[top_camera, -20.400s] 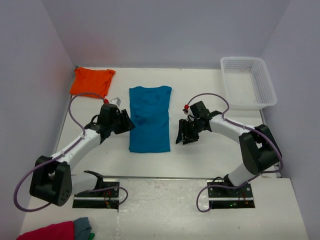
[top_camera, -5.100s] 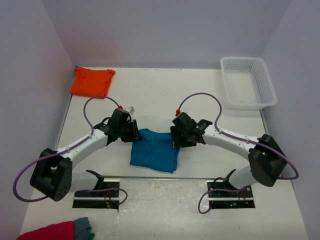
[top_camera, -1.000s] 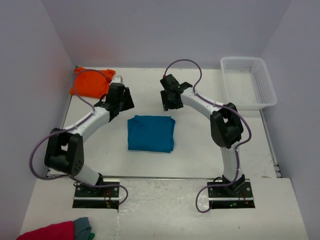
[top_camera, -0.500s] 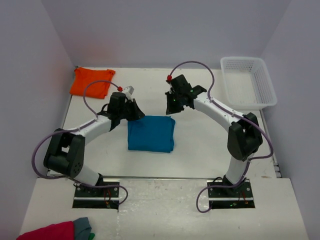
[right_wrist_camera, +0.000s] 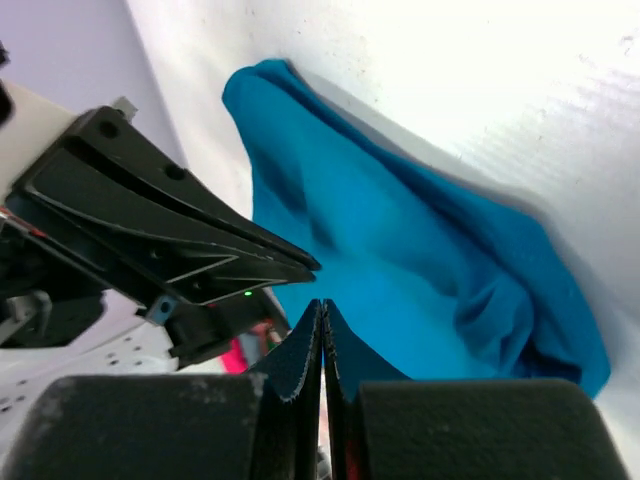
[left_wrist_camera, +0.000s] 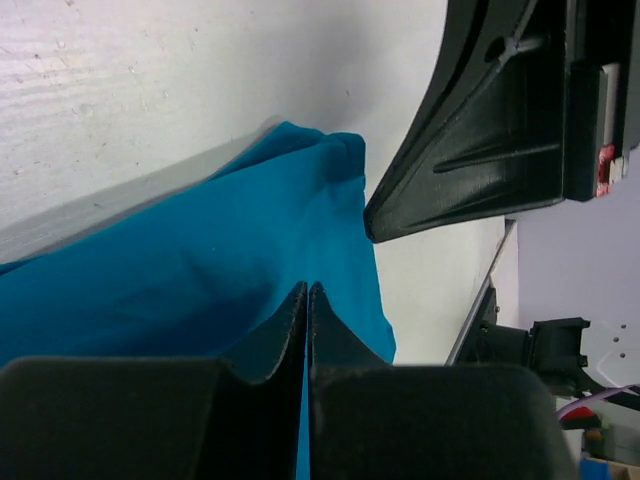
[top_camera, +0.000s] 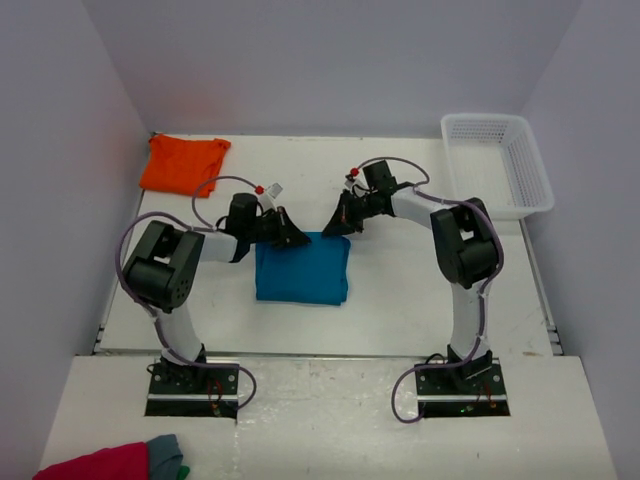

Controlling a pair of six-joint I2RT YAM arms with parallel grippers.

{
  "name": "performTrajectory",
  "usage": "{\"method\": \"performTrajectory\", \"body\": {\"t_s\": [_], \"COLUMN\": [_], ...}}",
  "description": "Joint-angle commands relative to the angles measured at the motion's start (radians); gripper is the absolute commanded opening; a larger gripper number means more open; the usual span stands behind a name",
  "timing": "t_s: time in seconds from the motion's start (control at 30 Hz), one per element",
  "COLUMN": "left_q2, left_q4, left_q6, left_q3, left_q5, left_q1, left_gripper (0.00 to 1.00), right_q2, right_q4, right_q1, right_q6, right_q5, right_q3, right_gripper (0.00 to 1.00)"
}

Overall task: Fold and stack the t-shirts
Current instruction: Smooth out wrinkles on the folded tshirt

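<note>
Left gripper point(top_camera: 289, 237) and right gripper point(top_camera: 336, 226), both closed, sit at the teal t-shirt point(top_camera: 300, 270), whose fold looks done. Next I'd fetch the orange t-shirt point(top_camera: 183, 163), out past my left gripper.

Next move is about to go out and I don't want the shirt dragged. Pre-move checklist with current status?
1. Teal-blue tee folded into a flat rectangle: ok.
2. Left tool shut, tips near the middle of the tee's far edge: ok.
3. Right tool shut, tips at the tee's far edge, just right of its middle: ok.
4. Fabric actually pinched in either tool: cannot tell. The jaws look fully together in both wrist views.
5. Tools apart from each other: ok. The top view shows a gap between them.
6. Orange tee stacked with the teal one: not ok. It lies apart at the table's far left corner.
</note>
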Motion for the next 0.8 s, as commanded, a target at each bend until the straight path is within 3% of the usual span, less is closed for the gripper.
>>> {"method": "performTrajectory", "body": {"t_s": [0.0,0.2,0.4,0.77], "left_q2": [0.035,0.065,0.03,0.093], "left_q4": [0.117,0.004,-0.163,-0.222], "left_q6": [-0.042,-0.014,0.084,0.141], "left_q3": [0.003,0.006,0.025,0.021], "left_q5": [0.064,0.034,-0.049,-0.071], "left_q1": [0.012,0.051,0.088,0.137], "left_gripper": [0.0,0.0,0.0,0.0], "right_q2": [0.065,0.141,0.122,0.129], "right_q4": [0.143,-0.007,-0.084,-0.185], "right_q1": [-0.008,-0.012,-0.014,-0.014], "right_q6": [0.153,0.15,0.19,0.231], "right_q5": [-0.201,-0.163,-0.03,0.139], "right_q3": [0.013,0.074,0.007,-0.053], "right_gripper": [0.0,0.0,0.0,0.0]}}
